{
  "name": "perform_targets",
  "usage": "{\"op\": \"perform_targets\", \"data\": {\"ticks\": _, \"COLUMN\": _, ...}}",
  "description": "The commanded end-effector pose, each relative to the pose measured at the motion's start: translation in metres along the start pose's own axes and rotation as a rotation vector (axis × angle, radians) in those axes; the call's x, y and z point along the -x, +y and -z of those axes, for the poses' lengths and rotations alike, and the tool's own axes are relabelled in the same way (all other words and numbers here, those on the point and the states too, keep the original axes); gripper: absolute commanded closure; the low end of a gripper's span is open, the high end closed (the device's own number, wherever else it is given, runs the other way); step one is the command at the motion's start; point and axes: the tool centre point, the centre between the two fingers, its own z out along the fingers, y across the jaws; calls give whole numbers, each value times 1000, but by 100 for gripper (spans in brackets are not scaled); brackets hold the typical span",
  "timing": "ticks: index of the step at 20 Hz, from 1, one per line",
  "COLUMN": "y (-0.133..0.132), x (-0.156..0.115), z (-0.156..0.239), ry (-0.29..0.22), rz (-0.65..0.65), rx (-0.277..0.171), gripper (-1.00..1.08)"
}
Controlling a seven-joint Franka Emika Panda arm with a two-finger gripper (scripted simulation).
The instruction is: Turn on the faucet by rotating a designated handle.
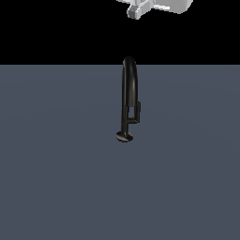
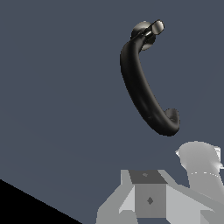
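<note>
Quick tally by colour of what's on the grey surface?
Black: 2, the tall glossy black arched faucet tube and its small black bar-shaped side handle
Other colours: 0
Total: 2

You have the faucet (image 1: 128,89) standing upright near the middle of the desk (image 1: 56,178), its base resting on the surface. The handle (image 1: 138,111) sticks out low on the tube's side, toward the exterior view's right. The tool (image 1: 136,10) hangs above the faucet, well apart.
</note>
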Motion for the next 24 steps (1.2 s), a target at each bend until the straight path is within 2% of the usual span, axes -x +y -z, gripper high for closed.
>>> {"op": "perform_targets", "data": {"ticks": 1, "y": -1, "x": -17, "z": -2, "ry": -41, "rz": -39, "rx": -38, "gripper": 108}}
{"op": "perform_targets", "data": {"ticks": 13, "y": 4, "x": -102, "z": -23, "ry": -253, "rz": -241, "rx": -237, "gripper": 108}}
{"op": "perform_targets", "data": {"ticks": 24, "y": 21, "x": -184, "z": -68, "ry": -484, "rz": -465, "rx": -456, "gripper": 108}}
